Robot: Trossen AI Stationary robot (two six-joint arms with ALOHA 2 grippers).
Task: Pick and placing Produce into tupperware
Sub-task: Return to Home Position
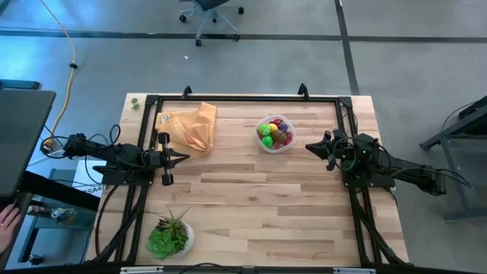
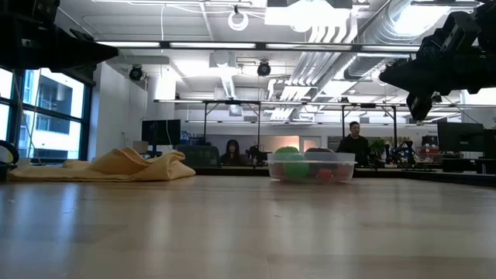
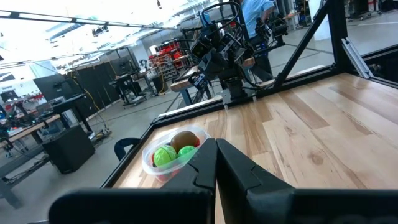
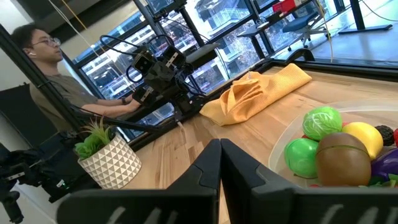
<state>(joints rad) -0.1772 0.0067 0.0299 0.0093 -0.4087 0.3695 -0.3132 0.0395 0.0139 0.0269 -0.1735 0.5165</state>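
The clear tupperware tub (image 1: 275,135) stands on the table at the far right of centre, holding several toy fruits and vegetables: green, yellow, brown, red and purple ones (image 4: 333,149). It also shows in the low view (image 2: 311,167) and the left wrist view (image 3: 172,152). My left gripper (image 1: 185,157) is shut and empty above the table's left side. My right gripper (image 1: 310,147) is shut and empty, raised above the table just right of the tub.
A tan-orange cloth (image 1: 190,124) lies crumpled at the far left. A green plant in a white pot (image 1: 170,237) stands at the near left. The middle of the wooden table (image 1: 259,198) is bare. A person sits beyond the table's left side (image 4: 43,68).
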